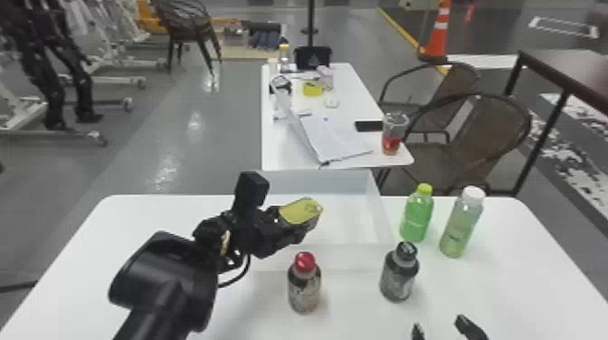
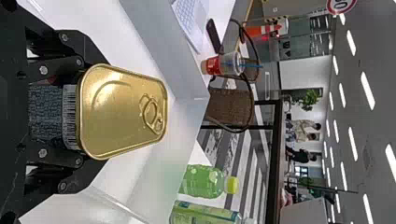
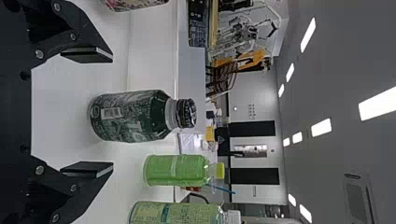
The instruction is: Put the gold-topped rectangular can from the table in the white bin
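In the head view my left gripper (image 1: 289, 224) is over the white bin (image 1: 382, 210), shut on the gold-topped can (image 1: 301, 211). The can is upright, its gold lid facing up. The left wrist view shows the can (image 2: 122, 112) held between both fingers of my left gripper (image 2: 70, 112), with its dark printed side partly covered by them. At the front edge of the table, my right gripper (image 1: 441, 332) stands open. In the right wrist view the fingers of the right gripper (image 3: 88, 112) are wide apart with nothing between them.
A red-capped bottle (image 1: 304, 282) and a black-capped bottle (image 1: 399, 271) stand in front of the bin. To its right are a green bottle (image 1: 416, 214) and a white-capped bottle (image 1: 461, 224). Another table (image 1: 280, 151) lies beyond.
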Available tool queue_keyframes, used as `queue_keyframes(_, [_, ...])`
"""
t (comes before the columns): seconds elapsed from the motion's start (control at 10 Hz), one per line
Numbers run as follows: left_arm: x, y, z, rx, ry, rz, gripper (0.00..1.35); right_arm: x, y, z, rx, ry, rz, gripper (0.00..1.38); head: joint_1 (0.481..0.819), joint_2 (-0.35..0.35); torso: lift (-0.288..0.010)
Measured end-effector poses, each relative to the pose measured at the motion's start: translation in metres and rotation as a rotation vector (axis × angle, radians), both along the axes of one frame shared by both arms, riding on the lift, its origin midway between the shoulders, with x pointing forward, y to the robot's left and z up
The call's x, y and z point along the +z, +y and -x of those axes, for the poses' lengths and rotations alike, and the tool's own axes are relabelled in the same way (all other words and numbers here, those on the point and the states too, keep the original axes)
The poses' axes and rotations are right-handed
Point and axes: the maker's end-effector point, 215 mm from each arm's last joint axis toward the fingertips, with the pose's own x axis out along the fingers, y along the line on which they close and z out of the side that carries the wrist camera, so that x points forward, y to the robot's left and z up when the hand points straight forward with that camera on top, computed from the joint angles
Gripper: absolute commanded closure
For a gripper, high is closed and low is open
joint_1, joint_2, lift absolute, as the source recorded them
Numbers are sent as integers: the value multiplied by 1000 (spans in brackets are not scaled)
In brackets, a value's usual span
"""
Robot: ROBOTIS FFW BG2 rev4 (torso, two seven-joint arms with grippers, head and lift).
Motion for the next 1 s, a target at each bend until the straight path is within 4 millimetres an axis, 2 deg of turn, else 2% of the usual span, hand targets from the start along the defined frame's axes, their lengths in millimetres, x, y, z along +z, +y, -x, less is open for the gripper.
queue_keyframes(0.1, [1, 5, -3, 12, -4, -4, 36, 0, 0, 0, 0, 0, -1, 443, 549, 0, -100])
queue_keyframes(0.3, [3, 9, -5, 16, -12, -4, 182, 0, 0, 0, -1, 1, -3, 443, 549, 0, -100])
queue_keyframes(0.5, [10, 12, -3, 19, -35, 10, 193, 0, 0, 0, -1, 1, -4, 443, 549, 0, -100])
queue_keyframes(0.6, [19, 21, -1, 41, -56, 31, 194, 0, 0, 0, 0, 0, -4, 443, 549, 0, -100])
queue_keyframes(0.7, [29, 39, 4, 92, -83, 63, 194, 0, 0, 1, 0, 0, -3, 443, 549, 0, -100])
queue_keyframes(0.8, [34, 67, 15, 171, -107, 98, 194, 1, 0, 1, 0, -1, -2, 443, 549, 0, -100])
queue_keyframes(1.0, [29, 118, 47, 323, -121, 152, 194, 2, 0, 2, 0, -2, -1, 441, 549, 0, -100])
